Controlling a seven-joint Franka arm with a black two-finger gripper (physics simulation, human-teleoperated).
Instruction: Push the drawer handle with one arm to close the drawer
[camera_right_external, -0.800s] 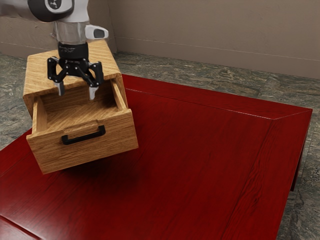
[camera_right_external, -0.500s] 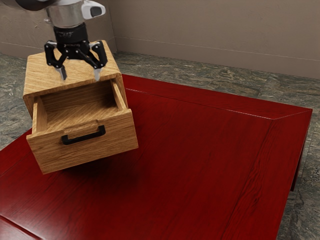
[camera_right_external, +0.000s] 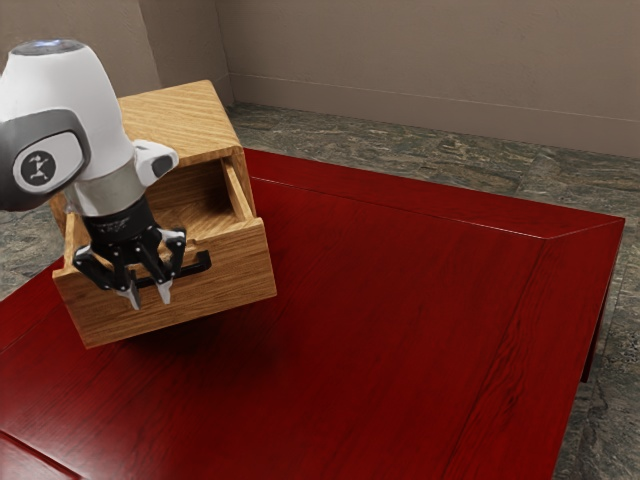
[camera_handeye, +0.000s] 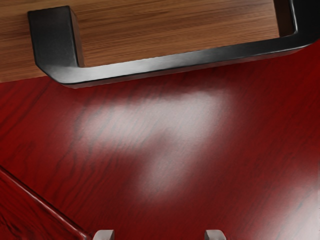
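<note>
In front of the drawer's front in the exterior view is my gripper (camera_right_external: 150, 296), pointing down with its fingertips apart and nothing held. The wooden drawer (camera_right_external: 225, 278) stands pulled out of its cabinet (camera_right_external: 185, 112). Its black handle (camera_right_external: 191, 267) is partly hidden behind the gripper. From the wrist view, the black handle (camera_handeye: 172, 64) runs along the drawer front (camera_handeye: 170, 30), with a visible gap between it and the gripper (camera_handeye: 160, 235), whose two tips stand well apart.
The red table (camera_right_external: 400, 330) extends toward the exterior view's right, beyond the drawer. Behind it are a stone-patterned floor (camera_right_external: 400, 140) and a plain wall (camera_right_external: 430, 60). A raised seam (camera_handeye: 45, 205) crosses the tabletop in the wrist view.
From above the cabinet's top and open drawer, my hand has come forward and down to the outside of the drawer front, and it looks turned. The drawer stands where it was.
</note>
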